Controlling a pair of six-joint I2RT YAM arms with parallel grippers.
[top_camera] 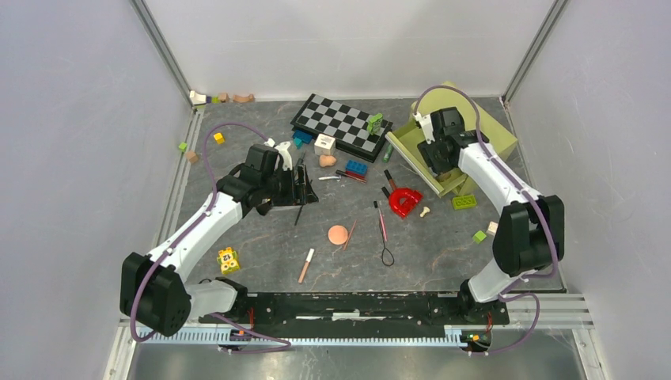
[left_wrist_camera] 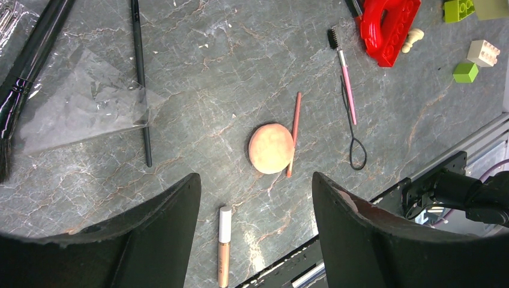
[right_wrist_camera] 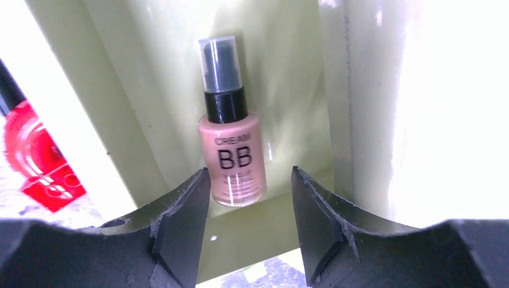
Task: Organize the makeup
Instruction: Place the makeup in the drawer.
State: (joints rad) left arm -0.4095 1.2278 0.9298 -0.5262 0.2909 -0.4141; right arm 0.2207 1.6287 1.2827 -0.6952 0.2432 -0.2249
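My left gripper (top_camera: 303, 184) is open and empty above the table; in its wrist view (left_wrist_camera: 256, 180) the round peach puff (left_wrist_camera: 271, 148) lies just beyond the fingertips, with a thin pencil (left_wrist_camera: 293, 133) touching its edge. A tan tube with a white cap (left_wrist_camera: 224, 246) lies between the jaws, below them. A pink-handled brush (left_wrist_camera: 345, 78), a thin black brush (left_wrist_camera: 141, 78) and a thick black brush (left_wrist_camera: 27, 78) lie further off. My right gripper (right_wrist_camera: 249, 174) is open over the green box (right_wrist_camera: 150, 90). A tan "BB" bottle (right_wrist_camera: 231, 150) lies in the box just ahead of the fingertips.
A clear plastic sleeve (left_wrist_camera: 84, 102) lies by the black brushes. A red horseshoe piece (top_camera: 405, 200) and coloured bricks sit mid-table. A checkerboard (top_camera: 342, 124) is at the back. The green box (top_camera: 475, 127) stands back right. A black wire loop (top_camera: 387, 255) lies near the puff (top_camera: 338, 234).
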